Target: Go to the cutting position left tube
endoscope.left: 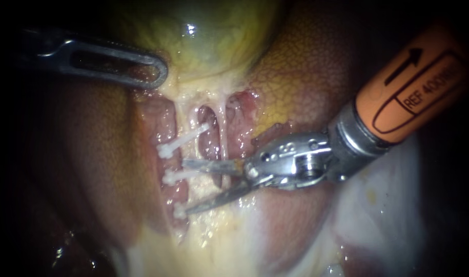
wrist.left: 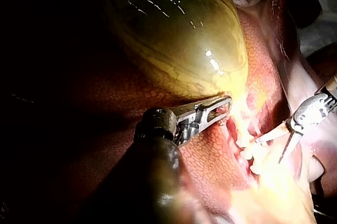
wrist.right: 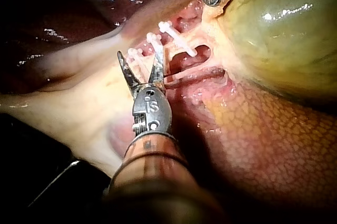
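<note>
Right instrument's silver scissor end effector (endoscope.left: 186, 186) is gaping apart around a white plastic clip (endoscope.left: 180, 176); closing here risks shearing it.

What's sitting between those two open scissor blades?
In the endoscope view, the middle white clip on the left tube lies between the open blades of the right instrument, just under the upper one, with pale tissue around it.

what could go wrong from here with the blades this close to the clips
The right instrument has open blades straddling the middle clip; closing here could strike the clip instead of the left tube. The upper blade also lies across the right tube, so pushing further might nick it.
</note>
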Controlling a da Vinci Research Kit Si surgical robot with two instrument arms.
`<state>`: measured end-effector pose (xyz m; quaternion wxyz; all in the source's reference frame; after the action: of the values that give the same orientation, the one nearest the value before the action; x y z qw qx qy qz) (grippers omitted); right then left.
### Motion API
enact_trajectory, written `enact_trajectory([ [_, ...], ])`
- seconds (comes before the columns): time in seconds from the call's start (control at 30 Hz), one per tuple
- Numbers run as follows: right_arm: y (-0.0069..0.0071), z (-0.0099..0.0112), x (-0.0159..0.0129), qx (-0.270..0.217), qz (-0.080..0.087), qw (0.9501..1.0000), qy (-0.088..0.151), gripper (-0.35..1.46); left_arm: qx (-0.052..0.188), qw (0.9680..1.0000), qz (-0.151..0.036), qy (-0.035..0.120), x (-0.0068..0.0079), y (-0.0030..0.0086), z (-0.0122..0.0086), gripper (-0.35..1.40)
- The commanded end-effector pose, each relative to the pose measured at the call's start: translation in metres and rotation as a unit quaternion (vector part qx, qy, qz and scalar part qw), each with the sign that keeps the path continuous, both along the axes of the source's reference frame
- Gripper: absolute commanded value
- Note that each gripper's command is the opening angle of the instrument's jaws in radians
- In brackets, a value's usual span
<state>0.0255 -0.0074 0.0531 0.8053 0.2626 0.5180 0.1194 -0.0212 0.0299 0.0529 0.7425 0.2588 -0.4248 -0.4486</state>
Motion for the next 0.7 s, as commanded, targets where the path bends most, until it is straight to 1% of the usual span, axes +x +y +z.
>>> enact_trajectory([
  [0.03, 0.0000, 0.0001, -0.0001, 0.000, -0.001, 1.0000, 0.000, 1.07, 0.000, 1.0000, 0.000, 0.000, 0.0000, 0.0000, 0.0000, -0.35],
  [0.33, 0.0010, 0.0020, -0.0016, -0.001, 0.000, 1.0000, -0.001, 1.07, 0.000, 1.0000, 0.000, 0.000, 0.0001, 0.0000, 0.0000, -0.35],
  [0.53, 0.0013, 0.0035, -0.0015, 0.004, 0.003, 1.0000, -0.004, 1.07, 0.000, 1.0000, 0.000, 0.000, 0.0001, 0.0000, 0.0000, -0.35],
  [0.6, 0.0013, 0.0042, -0.0014, 0.007, 0.007, 0.9999, -0.007, 1.09, 0.000, 1.0000, 0.000, 0.000, 0.0001, 0.0000, 0.0000, -0.35],
  [0.7, 0.0013, 0.0054, -0.0012, 0.012, 0.006, 0.9999, -0.007, 1.12, 0.000, 1.0000, 0.000, 0.000, 0.0001, 0.0000, 0.0000, -0.35],
])
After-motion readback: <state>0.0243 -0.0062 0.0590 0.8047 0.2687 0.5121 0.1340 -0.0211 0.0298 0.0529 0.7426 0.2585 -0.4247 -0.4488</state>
